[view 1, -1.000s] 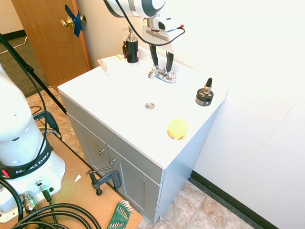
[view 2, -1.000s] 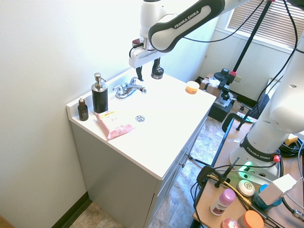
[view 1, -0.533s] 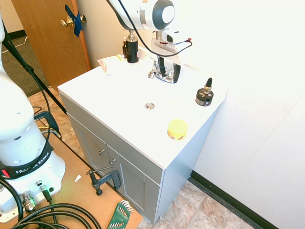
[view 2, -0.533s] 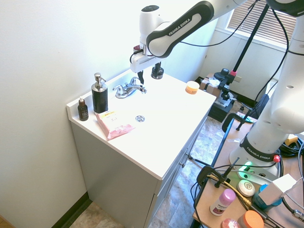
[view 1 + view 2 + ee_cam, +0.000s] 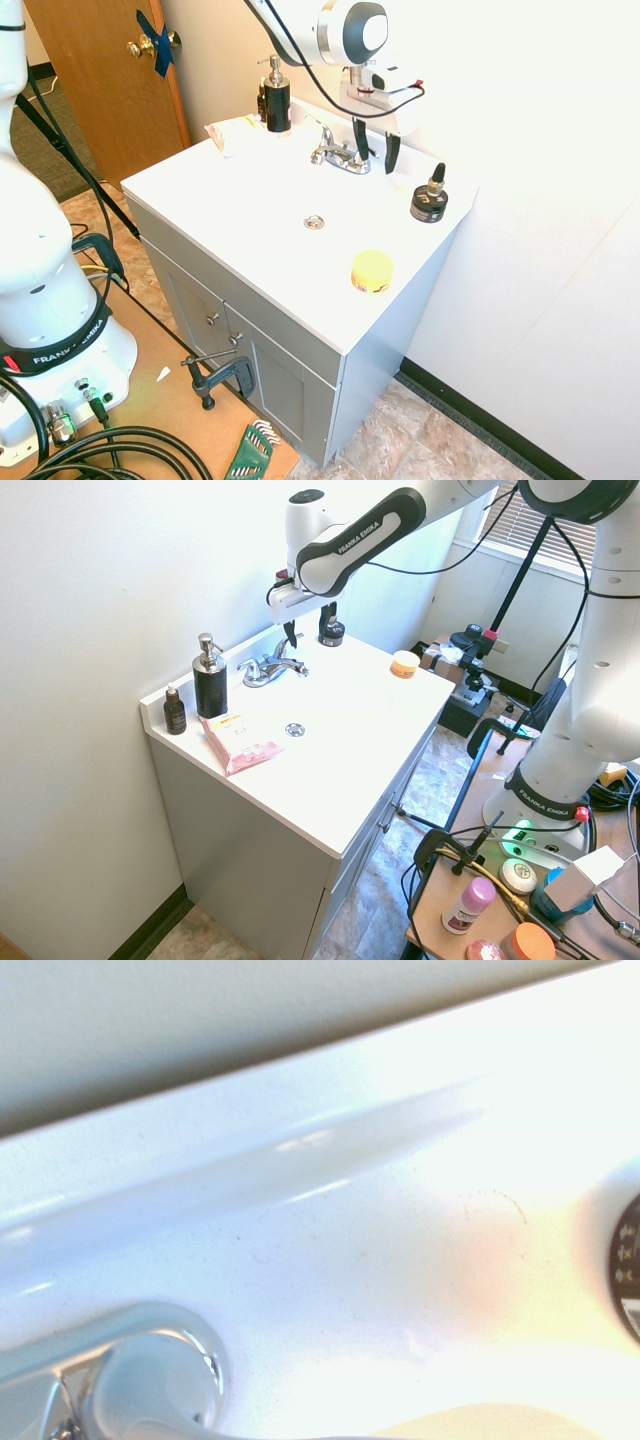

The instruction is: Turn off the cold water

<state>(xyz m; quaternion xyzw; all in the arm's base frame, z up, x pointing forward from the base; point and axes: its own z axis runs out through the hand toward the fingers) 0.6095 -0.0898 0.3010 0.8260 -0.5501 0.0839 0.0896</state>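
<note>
Chrome catches our eye first: the faucet (image 5: 339, 156) sits at the back of the white surface (image 5: 240, 200), and in the first exterior view our hand (image 5: 377, 152) hangs just beside its far end, fingers apart with nothing between them. The cold lever (image 5: 358, 157) is the small one on the side of the faucet nearest the hand; the twin lever (image 5: 320, 153) sits on the side toward the black pump bottle (image 5: 276, 100). We see no stream from the spout. A dark round jar (image 5: 429, 201) stands beyond the hand, away from the faucet.

From the second exterior view, the hand (image 5: 291, 637) is low beside the faucet's lever end, apart from the metal as far as we can tell, jaws spread. The drain (image 5: 294, 729) sits in front of the faucet, dry-looking.

Wrist view now: a curved chrome part of the faucet (image 5: 150, 1370) shows, beside bright white basin, and the dark jar's edge at the right.

We judge the turning may well be done, though the lever's exact position is too small to read.
</note>
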